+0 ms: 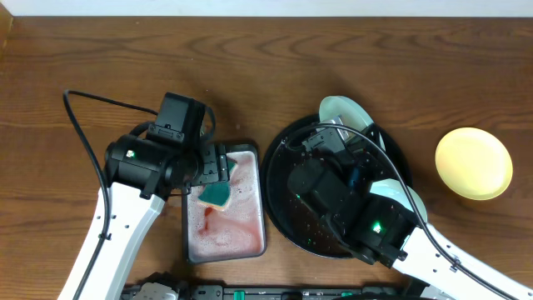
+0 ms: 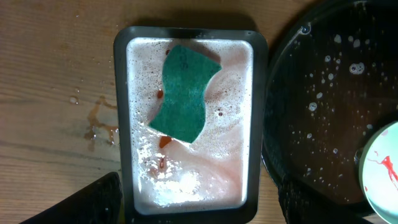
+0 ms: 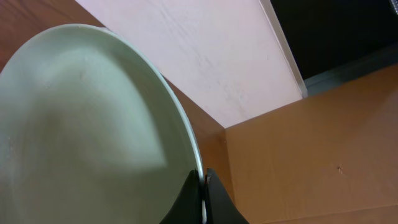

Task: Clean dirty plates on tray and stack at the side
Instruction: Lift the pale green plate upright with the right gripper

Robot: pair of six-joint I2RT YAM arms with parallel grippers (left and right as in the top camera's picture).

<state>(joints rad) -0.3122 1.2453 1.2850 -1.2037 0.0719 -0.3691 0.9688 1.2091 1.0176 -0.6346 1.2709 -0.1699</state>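
The mint plate (image 3: pixel 87 124) is pinched at its rim by the right gripper (image 3: pixel 202 186) and tilted up, plain in the right wrist view, while overhead it only peeks past the arm at the far edge of the tray (image 1: pixel 283 200). A second plate (image 2: pixel 382 165), red-smeared and cut off by the frame, lies on the tray; overhead the right arm hides most of it. The yellow plate (image 1: pixel 473 163) sits on the desk (image 1: pixel 83 50) right of the tray, and the left gripper (image 2: pixel 199 199) hangs spread wide above the sponge (image 2: pixel 185 93) in the foamy small tray (image 2: pixel 121 124).
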